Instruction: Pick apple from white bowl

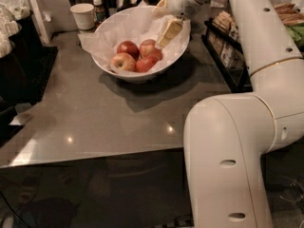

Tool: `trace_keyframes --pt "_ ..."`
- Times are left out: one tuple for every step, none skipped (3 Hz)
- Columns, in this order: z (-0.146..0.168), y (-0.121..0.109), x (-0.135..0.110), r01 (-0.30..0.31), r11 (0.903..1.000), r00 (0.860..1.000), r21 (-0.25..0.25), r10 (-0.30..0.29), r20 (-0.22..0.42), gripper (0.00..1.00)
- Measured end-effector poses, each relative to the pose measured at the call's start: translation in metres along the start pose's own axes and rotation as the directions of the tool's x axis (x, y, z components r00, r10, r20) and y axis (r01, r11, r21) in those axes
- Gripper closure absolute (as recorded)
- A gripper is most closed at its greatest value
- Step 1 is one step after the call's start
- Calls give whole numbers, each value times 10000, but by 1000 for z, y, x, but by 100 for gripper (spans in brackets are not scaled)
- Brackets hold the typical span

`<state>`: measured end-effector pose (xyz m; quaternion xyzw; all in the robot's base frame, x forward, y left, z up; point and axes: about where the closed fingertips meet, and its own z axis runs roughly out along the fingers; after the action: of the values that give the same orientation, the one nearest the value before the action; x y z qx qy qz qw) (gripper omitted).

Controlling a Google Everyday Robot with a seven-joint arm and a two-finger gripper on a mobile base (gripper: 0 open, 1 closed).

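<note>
Approach step. Gripper (162,40) hovers inside bowl (141,75), just above apple (149,49), holding nothing; cannot tell how open. Next, you lower, straddle apple, close.

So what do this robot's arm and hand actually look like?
The arm is glossy white, built of thick, rounded tube-like segments with thin tan rings at the joints and small dark oval holes in the shell. No loose cables show. The hand, over the right side of the white bowl, is a paler cream-yellow.
</note>
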<state>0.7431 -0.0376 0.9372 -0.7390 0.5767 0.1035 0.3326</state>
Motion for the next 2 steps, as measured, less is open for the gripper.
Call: trace_keyframes --pt "15 -2 7 71 9999 10000 -138 -71 10 20" --pt "33 1 13 135 9989 9999 -458 -135 20 19"
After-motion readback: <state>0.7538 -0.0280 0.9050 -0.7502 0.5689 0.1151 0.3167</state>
